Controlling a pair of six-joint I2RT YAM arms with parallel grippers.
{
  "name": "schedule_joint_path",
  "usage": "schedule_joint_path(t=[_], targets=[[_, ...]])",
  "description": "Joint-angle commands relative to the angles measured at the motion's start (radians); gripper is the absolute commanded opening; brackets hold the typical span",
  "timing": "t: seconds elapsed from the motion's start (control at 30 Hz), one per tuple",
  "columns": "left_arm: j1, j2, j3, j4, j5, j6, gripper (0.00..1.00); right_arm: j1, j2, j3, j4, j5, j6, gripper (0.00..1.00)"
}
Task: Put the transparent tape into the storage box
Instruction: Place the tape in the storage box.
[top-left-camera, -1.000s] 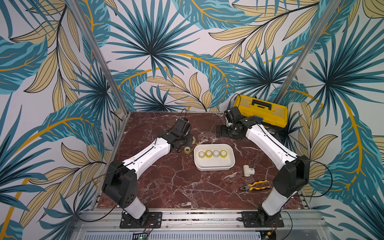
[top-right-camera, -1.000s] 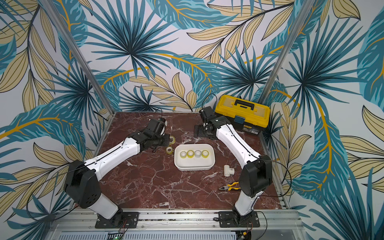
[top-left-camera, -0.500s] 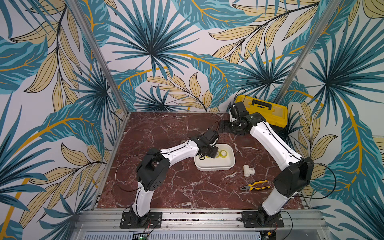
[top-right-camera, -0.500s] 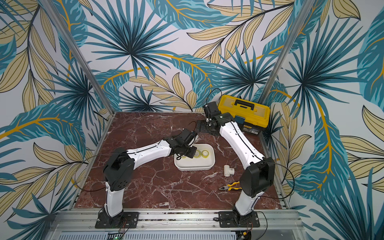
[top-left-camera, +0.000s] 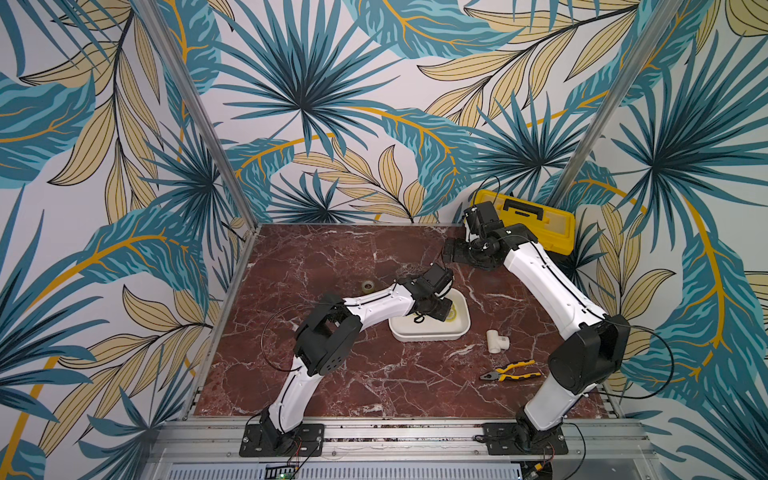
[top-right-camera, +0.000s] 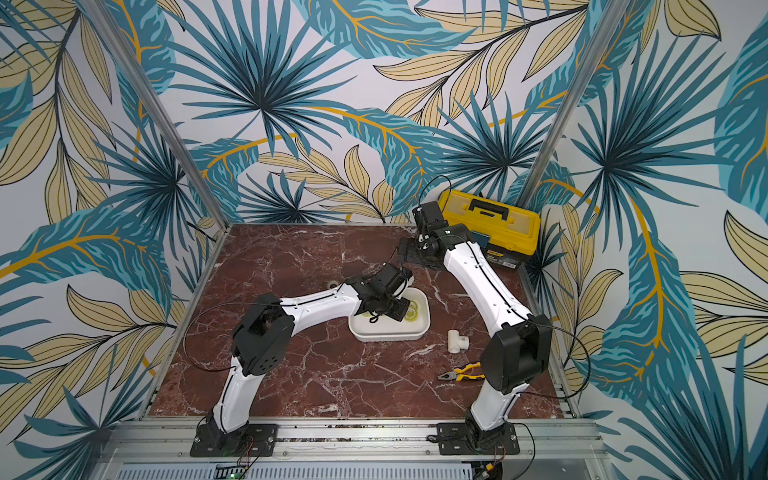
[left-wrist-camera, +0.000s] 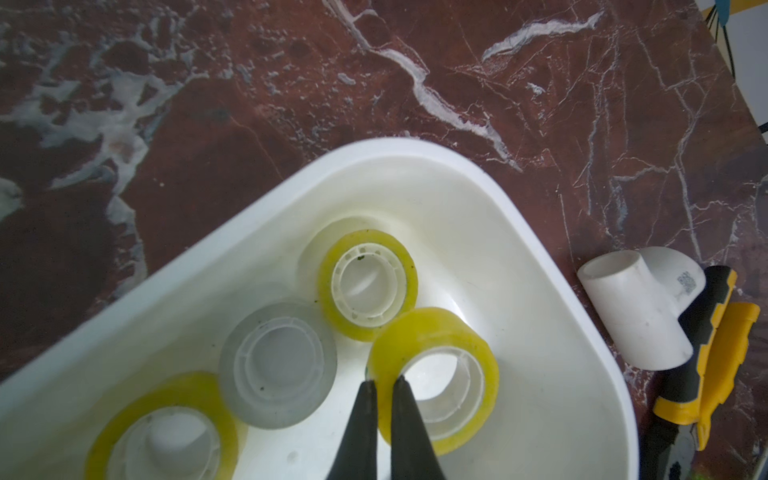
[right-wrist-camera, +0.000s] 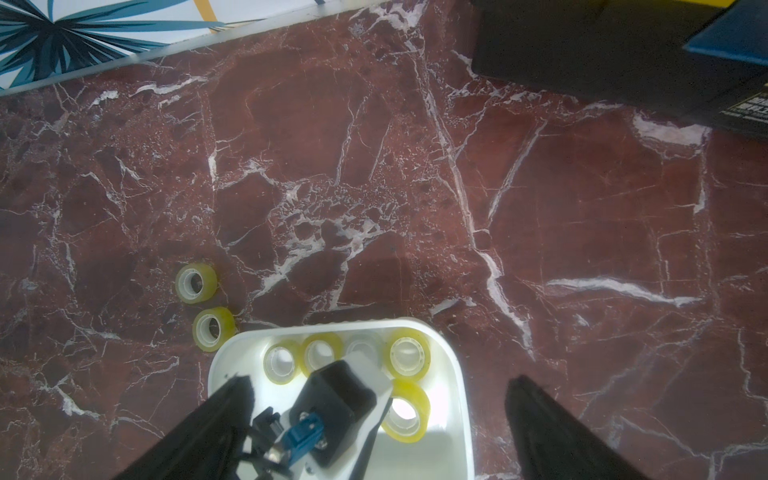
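Since the left gripper (left-wrist-camera: 384, 384) pinches a tilted tape roll (left-wrist-camera: 440, 332) by its wall inside the storage box (left-wrist-camera: 540, 257), right gripper (right-wrist-camera: 376, 384) gaping empty, a snagged finger could drag it out.

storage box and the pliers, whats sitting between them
The white T-shaped pipe fitting lies on the marble between the storage box and the pliers, apart from the box. Both top views and the left wrist view show it.

No lettering can be read anywhere. A small grey printed mark is seen on the white T-shaped pipe fitting (left-wrist-camera: 640, 307), and a strip of pale print on the black base of the yellow toolbox (right-wrist-camera: 582, 50), but both are too blurred to be made out.
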Motion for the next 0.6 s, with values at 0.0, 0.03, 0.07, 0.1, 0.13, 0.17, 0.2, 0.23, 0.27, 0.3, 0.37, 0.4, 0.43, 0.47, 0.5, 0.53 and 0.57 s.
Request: schedule_joint_path(t=[0.0, 0.03, 0.07, 0.1, 0.13, 0.17, 0.2, 0.23, 0.27, 0.3, 0.37, 0.4, 0.43, 0.47, 0.5, 0.53, 0.57], targets=[[-0.014, -0.004, 0.043, 0.004, 0.022, 0.001, 0.00, -0.001, -0.025, 0.003, -0.020, -0.012, 0.001, 1.00], [-0.016, -0.008, 0.038, -0.002, 0.023, -0.001, 0.00, -0.002, -0.024, 0.000, -0.020, -0.013, 0.002, 1.00], [-0.016, -0.015, 0.032, -0.001, 0.024, -0.001, 0.00, -0.002, -0.026, -0.004, -0.020, -0.014, 0.002, 1.00], [-0.018, -0.021, 0.025, -0.003, 0.026, -0.001, 0.00, -0.002, -0.027, -0.009, -0.020, -0.012, 0.004, 1.00], [-0.019, -0.022, 0.023, -0.010, 0.027, 0.000, 0.00, -0.003, -0.029, -0.015, -0.020, -0.012, 0.006, 1.00], [-0.020, -0.022, 0.023, -0.017, 0.027, 0.002, 0.00, -0.003, -0.029, -0.020, -0.020, -0.013, 0.009, 1.00], [-0.022, -0.019, 0.023, -0.022, 0.029, 0.003, 0.00, -0.003, -0.029, -0.023, -0.020, -0.015, 0.012, 1.00], [-0.024, -0.013, 0.022, -0.024, 0.030, 0.004, 0.00, -0.003, -0.029, -0.027, -0.020, -0.019, 0.015, 1.00], [-0.025, -0.007, 0.025, -0.023, 0.031, 0.003, 0.00, -0.003, -0.029, -0.030, -0.020, -0.019, 0.018, 1.00], [-0.025, 0.002, 0.028, -0.026, 0.032, 0.003, 0.00, -0.003, -0.031, -0.034, -0.019, -0.019, 0.020, 1.00], [-0.025, 0.020, 0.036, -0.027, 0.035, 0.004, 0.00, -0.003, -0.033, -0.038, -0.019, -0.021, 0.022, 1.00], [-0.025, 0.029, 0.041, -0.029, 0.036, 0.004, 0.00, -0.003, -0.036, -0.042, -0.018, -0.021, 0.024, 1.00], [-0.025, 0.036, 0.047, -0.027, 0.038, 0.005, 0.00, -0.004, -0.039, -0.045, -0.018, -0.022, 0.024, 1.00], [-0.025, 0.037, 0.047, -0.022, 0.040, 0.004, 0.00, -0.003, -0.042, -0.048, -0.018, -0.020, 0.024, 1.00], [-0.025, 0.039, 0.047, -0.019, 0.038, 0.004, 0.00, -0.003, -0.046, -0.051, -0.017, -0.021, 0.023, 1.00], [-0.025, 0.043, 0.049, -0.018, 0.037, 0.003, 0.00, -0.003, -0.050, -0.055, -0.017, -0.021, 0.021, 1.00], [-0.025, 0.047, 0.053, -0.021, 0.037, 0.003, 0.00, -0.003, -0.052, -0.057, -0.017, -0.021, 0.020, 1.00]])
